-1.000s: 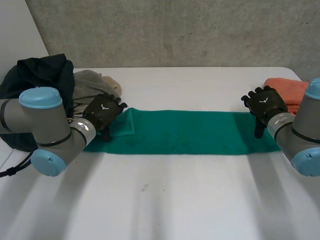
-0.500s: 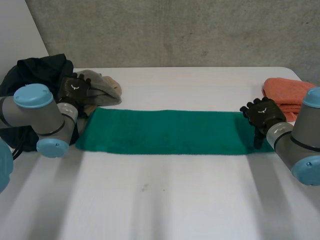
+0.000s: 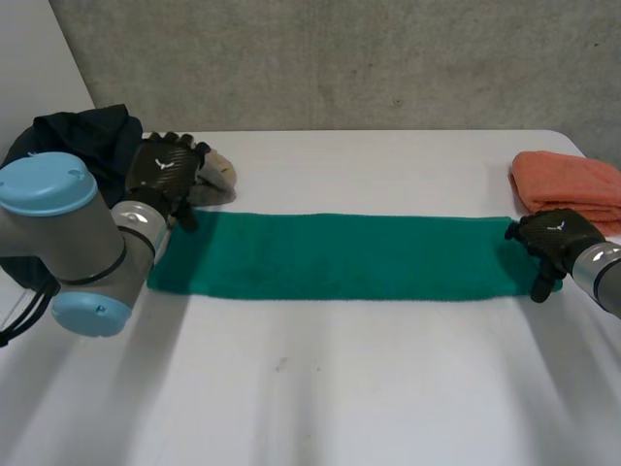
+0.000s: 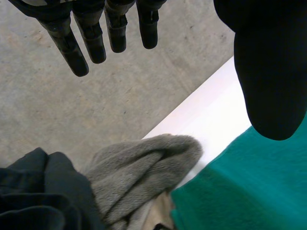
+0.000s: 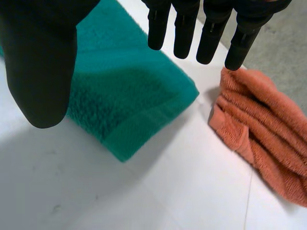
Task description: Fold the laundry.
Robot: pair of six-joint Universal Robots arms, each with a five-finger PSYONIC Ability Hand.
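A green towel (image 3: 330,254) of thick, nubby terry lay flat as a long, narrow strip across the smooth white table (image 3: 340,388). Beyond its left end sat a crumpled grey towel (image 4: 144,167) with a coarse looped pile, touching a bunched dark garment (image 3: 68,141). A soft orange towel (image 5: 268,129), folded in ridges, lay just past the right end. The left hand (image 3: 165,170) hung over the grey towel, fingers straight and spread, empty. The right hand (image 3: 553,241) hovered at the green towel's right end, palm down, fingers straight and apart from the thumb, gripping nothing.
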